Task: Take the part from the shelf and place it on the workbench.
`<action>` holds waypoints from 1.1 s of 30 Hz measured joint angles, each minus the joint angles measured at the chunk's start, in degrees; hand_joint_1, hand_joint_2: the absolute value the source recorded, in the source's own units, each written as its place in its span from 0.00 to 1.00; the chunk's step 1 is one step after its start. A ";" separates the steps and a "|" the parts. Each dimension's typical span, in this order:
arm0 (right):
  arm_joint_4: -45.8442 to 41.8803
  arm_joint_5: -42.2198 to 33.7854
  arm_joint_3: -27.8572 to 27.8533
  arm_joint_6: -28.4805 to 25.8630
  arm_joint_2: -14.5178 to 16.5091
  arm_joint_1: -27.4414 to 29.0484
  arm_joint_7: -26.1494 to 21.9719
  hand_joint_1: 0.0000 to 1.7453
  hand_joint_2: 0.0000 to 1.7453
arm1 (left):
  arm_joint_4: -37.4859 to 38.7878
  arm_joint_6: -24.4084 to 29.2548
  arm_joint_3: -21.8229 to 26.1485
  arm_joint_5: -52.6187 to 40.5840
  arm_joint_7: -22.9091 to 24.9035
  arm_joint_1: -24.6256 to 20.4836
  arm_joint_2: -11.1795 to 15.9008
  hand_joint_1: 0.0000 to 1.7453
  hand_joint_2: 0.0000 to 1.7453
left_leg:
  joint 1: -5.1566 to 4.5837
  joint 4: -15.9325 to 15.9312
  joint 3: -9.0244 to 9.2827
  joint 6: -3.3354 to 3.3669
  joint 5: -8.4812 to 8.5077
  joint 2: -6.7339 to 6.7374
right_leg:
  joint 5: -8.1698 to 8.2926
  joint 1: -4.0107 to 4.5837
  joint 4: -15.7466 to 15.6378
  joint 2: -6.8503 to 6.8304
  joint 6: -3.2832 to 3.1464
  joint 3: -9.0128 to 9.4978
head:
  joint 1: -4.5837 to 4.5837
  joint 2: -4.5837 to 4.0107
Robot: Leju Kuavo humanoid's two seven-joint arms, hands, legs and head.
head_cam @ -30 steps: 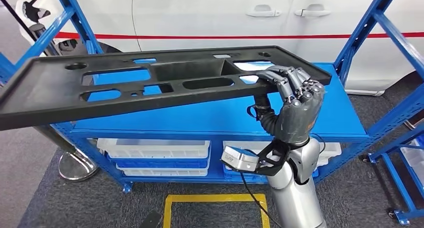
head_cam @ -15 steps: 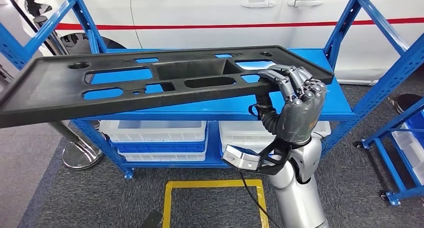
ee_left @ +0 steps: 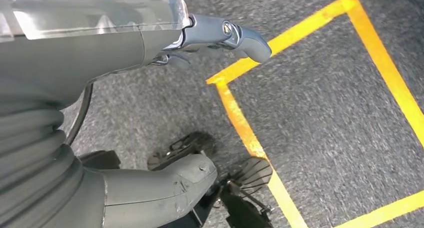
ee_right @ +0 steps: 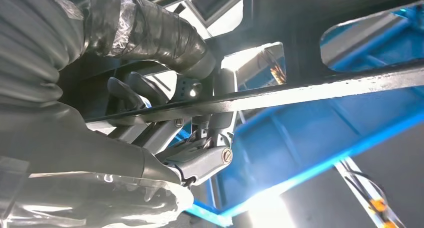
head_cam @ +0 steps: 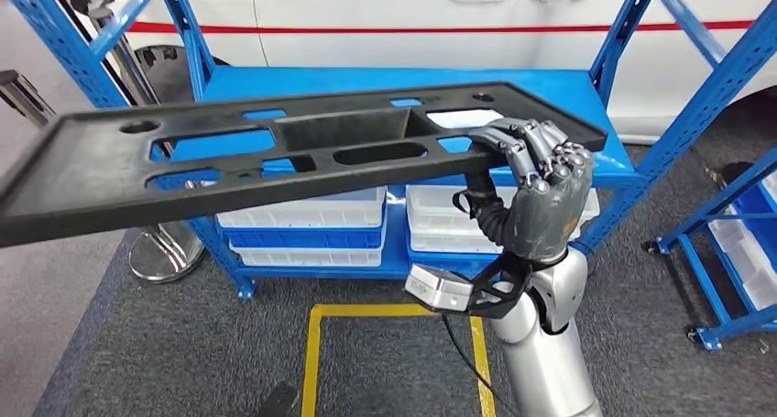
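Part (head_cam: 275, 160): one | right hand (head_cam: 541, 192) grips its edge | shelves (head_cam: 403, 82): two

The part (head_cam: 229, 160) looks matt black plastic — the shelf (head_cam: 586, 87) glossy blue painted metal, the floor (head_cam: 183, 353) rough grey carpet.
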 joint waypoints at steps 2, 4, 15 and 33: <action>0.01 0.05 0.00 0.00 -0.02 -0.03 0.14 1.00 1.00 | -0.01 -0.03 0.01 0.04 -0.10 -0.04 -0.07 0.00 1.00 | 0.11 -0.29 -1.48 0.78 1.75 0.33 | -5.24 -0.18 4.34 0.28 0.37 -1.61 | 0.02 0.00; 0.03 0.14 0.00 0.00 -0.05 -0.04 0.28 1.00 1.00 | -0.01 -0.07 0.02 0.05 -0.16 -0.06 -0.11 0.00 1.00 | 0.01 -0.17 -3.50 1.11 3.29 0.40 | -10.52 -0.26 11.67 0.39 0.64 -3.15 | 0.02 0.00; 0.19 1.01 0.26 0.00 -0.23 -0.48 1.03 1.00 1.00 | -0.01 0.04 0.07 0.14 -0.20 0.25 -0.16 0.00 1.00 | 0.32 2.18 -10.69 -1.75 7.77 0.20 | -8.64 0.05 0.22 0.60 -1.50 9.36 | -0.08 0.00; 0.22 1.00 0.51 -0.02 -0.23 -0.43 0.35 1.00 1.00 | -0.01 0.18 0.17 0.13 -0.17 0.32 -0.35 0.00 1.00 | 0.01 -1.33 -1.44 0.73 2.53 0.48 | -6.24 0.15 5.40 0.66 0.28 -2.03 | -0.08 0.00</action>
